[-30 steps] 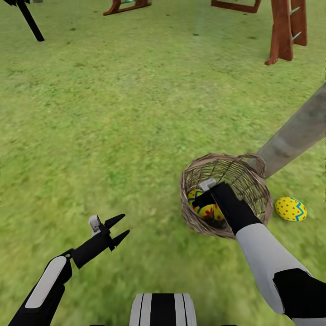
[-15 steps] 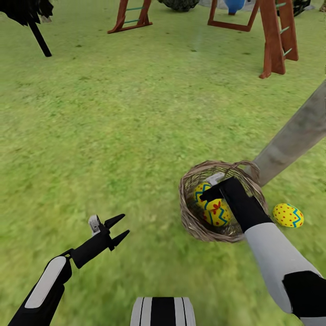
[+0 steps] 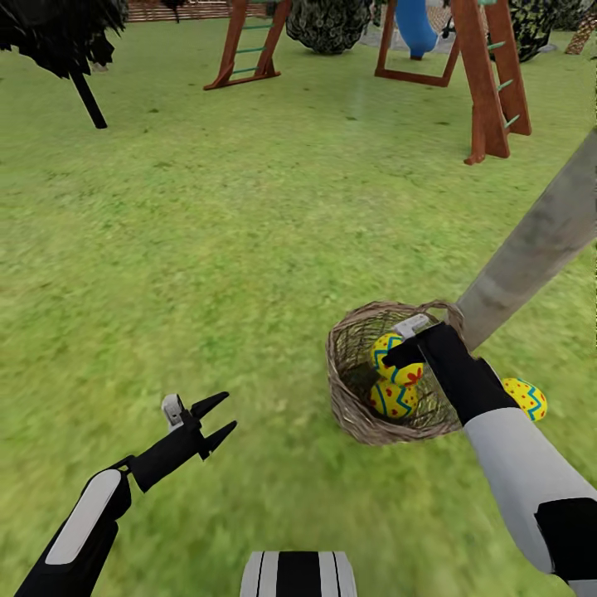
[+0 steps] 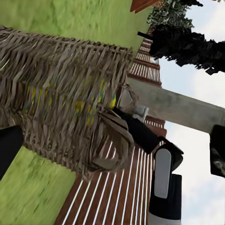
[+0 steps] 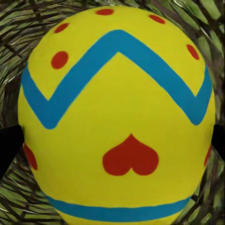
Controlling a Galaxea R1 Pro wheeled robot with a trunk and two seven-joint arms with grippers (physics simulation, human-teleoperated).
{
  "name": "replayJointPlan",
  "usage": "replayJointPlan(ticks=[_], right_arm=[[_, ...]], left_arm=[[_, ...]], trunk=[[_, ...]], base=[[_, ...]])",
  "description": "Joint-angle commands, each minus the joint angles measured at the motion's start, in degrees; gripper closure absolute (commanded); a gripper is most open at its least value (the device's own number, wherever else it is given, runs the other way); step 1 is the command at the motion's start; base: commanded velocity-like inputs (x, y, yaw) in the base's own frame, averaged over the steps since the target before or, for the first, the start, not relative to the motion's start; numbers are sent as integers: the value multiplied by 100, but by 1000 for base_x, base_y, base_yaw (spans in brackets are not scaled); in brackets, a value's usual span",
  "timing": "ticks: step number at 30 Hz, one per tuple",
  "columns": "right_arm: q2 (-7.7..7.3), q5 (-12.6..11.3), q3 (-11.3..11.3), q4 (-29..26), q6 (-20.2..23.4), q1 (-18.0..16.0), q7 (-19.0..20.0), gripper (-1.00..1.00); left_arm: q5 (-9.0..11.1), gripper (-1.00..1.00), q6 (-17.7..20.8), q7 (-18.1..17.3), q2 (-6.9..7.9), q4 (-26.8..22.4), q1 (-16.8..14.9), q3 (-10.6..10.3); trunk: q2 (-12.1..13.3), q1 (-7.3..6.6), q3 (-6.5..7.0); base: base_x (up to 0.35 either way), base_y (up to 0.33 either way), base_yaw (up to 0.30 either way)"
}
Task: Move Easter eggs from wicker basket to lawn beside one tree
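Right gripper (image 3: pixel 404 355) pinching upper Easter egg (image 3: pixel 396 361) inside wicker basket (image 3: pixel 352 406); left gripper (image 3: pixel 217 417) spread, idle. Egg prob. light, rigid, smooth & rounded, so slip-prone. Best hold across widest girth.

No readable text, labels, brands or numbers on anything in view.

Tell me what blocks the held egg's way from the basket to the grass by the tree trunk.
Only the wicker basket's wall does: the right gripper holds the egg inside the rim, so it must clear the far rim. Beyond, the trunk and one egg on the lawn.
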Motion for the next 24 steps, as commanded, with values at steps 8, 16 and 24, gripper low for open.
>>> replayJointPlan(ticks=[8,16,24], right_arm=[[-465,8,-352,-443,17,-3,1906,100],[-521,5,-542,-963,26,6,2087,100],[-519,2,-809,-984,26,6,2090,100]], left_arm=[[-24,-100,25,-27,-1,4,-3,7],[-24,-100,25,-27,-1,2,-3,2],[-24,-100,25,-27,3,2,-3,15]], trunk=[[10,-21,174],[20,-42,351],[31,-62,529]], base=[[0,0,0],[-67,0,0],[-192,0,0]])
